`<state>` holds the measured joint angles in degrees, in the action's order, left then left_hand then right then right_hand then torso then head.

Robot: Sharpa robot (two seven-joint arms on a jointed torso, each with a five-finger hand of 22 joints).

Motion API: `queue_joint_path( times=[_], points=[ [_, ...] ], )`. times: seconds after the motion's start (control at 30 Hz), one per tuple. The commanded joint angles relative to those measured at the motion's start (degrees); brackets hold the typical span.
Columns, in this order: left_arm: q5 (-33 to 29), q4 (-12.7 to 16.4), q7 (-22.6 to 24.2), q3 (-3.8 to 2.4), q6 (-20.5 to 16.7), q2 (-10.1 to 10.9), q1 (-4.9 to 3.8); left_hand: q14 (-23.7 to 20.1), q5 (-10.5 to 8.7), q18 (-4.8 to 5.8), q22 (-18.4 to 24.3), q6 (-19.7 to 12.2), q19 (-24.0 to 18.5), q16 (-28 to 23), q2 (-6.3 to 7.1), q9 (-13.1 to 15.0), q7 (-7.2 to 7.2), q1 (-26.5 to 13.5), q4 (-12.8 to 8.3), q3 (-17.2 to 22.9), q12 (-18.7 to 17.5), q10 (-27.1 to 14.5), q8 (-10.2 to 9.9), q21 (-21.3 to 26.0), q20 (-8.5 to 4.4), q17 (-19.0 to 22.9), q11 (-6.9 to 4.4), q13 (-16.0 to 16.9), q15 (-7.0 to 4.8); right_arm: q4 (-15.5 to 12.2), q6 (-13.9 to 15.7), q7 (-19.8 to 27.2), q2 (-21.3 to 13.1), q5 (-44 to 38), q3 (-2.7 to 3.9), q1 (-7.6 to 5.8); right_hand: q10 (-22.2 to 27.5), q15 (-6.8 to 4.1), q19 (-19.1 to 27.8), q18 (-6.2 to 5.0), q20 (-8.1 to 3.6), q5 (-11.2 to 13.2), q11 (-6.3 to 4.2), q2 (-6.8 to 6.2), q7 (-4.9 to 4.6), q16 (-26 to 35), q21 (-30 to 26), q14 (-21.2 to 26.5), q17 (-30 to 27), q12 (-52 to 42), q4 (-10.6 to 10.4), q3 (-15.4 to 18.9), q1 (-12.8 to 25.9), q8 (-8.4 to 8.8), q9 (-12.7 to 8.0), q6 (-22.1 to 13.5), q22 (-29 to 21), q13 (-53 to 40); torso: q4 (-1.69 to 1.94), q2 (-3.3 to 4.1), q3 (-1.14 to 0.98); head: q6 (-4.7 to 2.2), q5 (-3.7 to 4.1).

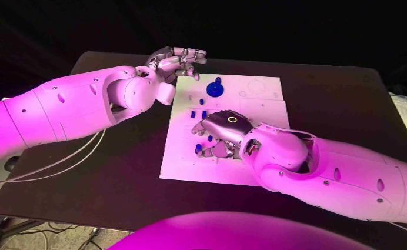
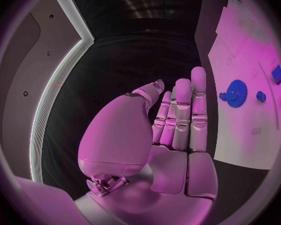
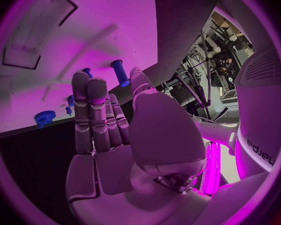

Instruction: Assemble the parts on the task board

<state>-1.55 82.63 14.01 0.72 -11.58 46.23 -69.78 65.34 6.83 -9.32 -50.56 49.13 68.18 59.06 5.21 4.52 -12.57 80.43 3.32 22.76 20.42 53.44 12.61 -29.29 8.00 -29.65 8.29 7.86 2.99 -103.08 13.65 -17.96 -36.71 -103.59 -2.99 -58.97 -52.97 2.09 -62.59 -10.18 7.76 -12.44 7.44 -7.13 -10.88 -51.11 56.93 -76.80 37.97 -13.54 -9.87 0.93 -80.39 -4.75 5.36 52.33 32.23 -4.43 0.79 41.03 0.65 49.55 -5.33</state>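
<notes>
The white task board [image 1: 254, 162] lies in the middle of the black table. A blue gear [image 1: 215, 89] sits near its far edge; the left wrist view shows this gear [image 2: 235, 92] too. Two small blue parts [image 1: 199, 114] stand side by side on the board's left part. My right hand [image 1: 222, 132] hovers over the board's left half with straight fingers [image 3: 93, 112] and holds nothing. A blue peg [image 3: 120, 73] stands on the board just past its thumb tip. My left hand [image 1: 178, 62] is off the board's far left corner, with its fingers [image 2: 181, 117] straight and together, holding nothing.
More small blue parts [image 1: 210, 139] lie by my right hand's fingertips. Printed outlines and shallow recesses [image 1: 254, 92] mark the board's far right part. Bare black table [image 1: 339, 97] surrounds the board. White cables [image 1: 59, 162] hang off the left side.
</notes>
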Motion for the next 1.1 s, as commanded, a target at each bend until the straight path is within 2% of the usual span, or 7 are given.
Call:
queue_joint_path(
  times=[0.03, 0.27, 0.4, 0.53, 0.77, 0.93, 1.1],
  points=[
    [0.2, 0.0, 0.3, -0.04, 0.6, 0.0, -0.01, -0.5, 0.25, -1.1, 0.0, -0.4, -0.2, 0.0, -0.23, -0.1, -0.22, 0.0, -0.2, -0.2, 0.3, -0.4, 0.2, 0.4, 0.37, 0.1, 0.02, 0.1, -0.02, -1.4, 7.1, 1.5, -1.4, 1.7, 0.08, 0.05, -1.0, -0.13, -1.1, 0.02, -0.05, -0.8, -0.25, 0.59, -0.19, -1.0, 1.1, -0.9, 0.9, -1.3, -0.3, 0.7, -1.1, -0.66, 0.3, 1.5, 1.4, -0.2, -0.04, -0.02, -0.02, -0.22, 0.25],
    [0.2, 0.3, 0.2, 0.01, 0.4, 0.5, -0.01, -0.5, 0.24, -1.1, 0.1, -0.5, -0.2, 0.1, -0.23, -0.1, -0.24, -0.1, -0.2, -0.2, 0.4, -0.5, 0.3, 0.4, 0.38, 0.1, 0.04, 0.1, 0.0, -4.9, 8.9, 0.2, -7.8, 14.5, 0.55, -1.44, -7.1, -1.08, -6.6, 1.49, -0.83, -0.4, -1.33, 2.9, 0.33, -7.1, 7.0, -4.8, 7.6, -5.2, -0.7, 0.9, -2.2, -0.57, 0.2, 2.2, 10.3, -0.7, -0.47, -0.1, -0.07, -0.78, 0.43],
    [0.2, 1.1, 0.4, 0.1, 0.3, 1.3, 0.13, -0.5, 0.24, -1.09, 0.1, -0.5, -0.2, 0.1, -0.22, -0.1, -0.24, -0.1, -0.1, -0.3, 0.5, -0.5, 0.3, 0.4, 0.39, 0.1, 0.05, 0.1, 0.01, -6.8, 8.0, -2.4, -13.2, 23.2, 0.67, -2.53, -14.9, -2.54, -11.3, 2.87, -2.03, -0.7, -3.22, 3.94, 1.81, -14.0, 12.6, -7.9, 16.1, -9.2, -2.1, 1.5, -1.3, -0.93, 0.3, 3.2, 18.7, -2.9, -0.87, -0.2, -0.12, -1.09, 0.87],
    [0.5, 2.1, 0.5, 0.12, 0.3, 2.1, 0.62, -0.5, 0.28, -1.1, 0.1, -0.6, -0.2, 0.1, -0.38, -0.1, -0.22, 0.0, -0.2, -0.2, 0.6, -0.6, 0.5, 0.4, 0.4, 0.1, 0.03, 0.1, 0.01, -8.4, 7.0, -5.2, -18.7, 26.6, 0.7, -2.96, -19.5, -4.36, -15.0, 4.2, -4.03, -4.7, -5.27, 3.79, 3.63, -18.4, 17.8, -9.2, 21.2, -18.2, -4.5, 4.1, 1.7, -2.23, 0.6, 4.9, 26.3, -10.8, -1.29, -0.41, -0.11, -1.83, 1.51],
    [0.9, 2.1, 0.3, 0.13, 0.5, 2.3, 0.86, -0.5, 0.28, -1.1, 0.1, -0.6, -0.2, 0.1, -0.38, -0.1, -0.22, 0.0, -0.2, -0.2, 0.6, -0.6, 0.5, 0.4, 0.4, 0.2, 0.02, 0.1, 0.01, -9.4, 6.0, -7.7, -24.3, 25.9, 0.56, -3.07, -21.9, -4.71, -16.2, 5.02, -4.36, -4.9, -5.71, 5.3, 4.27, -25.3, 21.1, -10.1, 30.3, -48.2, -6.3, 7.8, 2.8, -4.94, 1.3, 5.5, 31.4, -47.1, -1.62, -0.52, -0.31, -2.89, 2.9],
    [0.9, 1.6, 0.2, 0.13, 0.5, 2.4, 0.96, -0.5, 0.27, -1.1, 0.1, -0.6, -0.2, 0.1, -0.35, -0.1, -0.23, 0.0, -0.2, -0.2, 0.6, -0.6, 0.5, 0.4, 0.4, 0.2, 0.03, 0.1, 0.01, -9.6, 4.9, -9.5, -26.8, 23.0, 0.2, -3.01, -22.5, -4.76, -16.2, 5.17, -4.36, -7.0, -5.86, 5.72, 4.48, -27.0, 21.6, -10.1, 32.9, -53.3, -6.4, 9.2, 2.6, -6.68, 1.9, 5.8, 32.3, -54.3, -1.96, -0.54, -0.53, -3.02, 3.43],
    [0.9, 1.4, 0.1, 0.13, 0.7, 2.2, 0.98, -0.5, 0.25, -1.09, 0.1, -0.7, -0.2, 0.1, -0.31, -0.1, -0.24, -0.1, -0.2, -0.3, 0.7, -0.6, 0.6, 0.4, 0.41, 0.2, 0.05, 0.1, 0.02, -9.9, 3.7, -11.2, -27.4, 21.7, -0.11, -2.62, -22.4, -4.69, -16.1, 5.16, -4.32, -7.3, -5.79, 6.03, 4.43, -28.2, 21.6, -10.3, 34.8, -54.3, -6.5, 9.9, 2.6, -7.3, 2.0, 5.2, 32.3, -56.1, -1.83, -0.5, -0.52, -3.29, 4.6]
  ],
)
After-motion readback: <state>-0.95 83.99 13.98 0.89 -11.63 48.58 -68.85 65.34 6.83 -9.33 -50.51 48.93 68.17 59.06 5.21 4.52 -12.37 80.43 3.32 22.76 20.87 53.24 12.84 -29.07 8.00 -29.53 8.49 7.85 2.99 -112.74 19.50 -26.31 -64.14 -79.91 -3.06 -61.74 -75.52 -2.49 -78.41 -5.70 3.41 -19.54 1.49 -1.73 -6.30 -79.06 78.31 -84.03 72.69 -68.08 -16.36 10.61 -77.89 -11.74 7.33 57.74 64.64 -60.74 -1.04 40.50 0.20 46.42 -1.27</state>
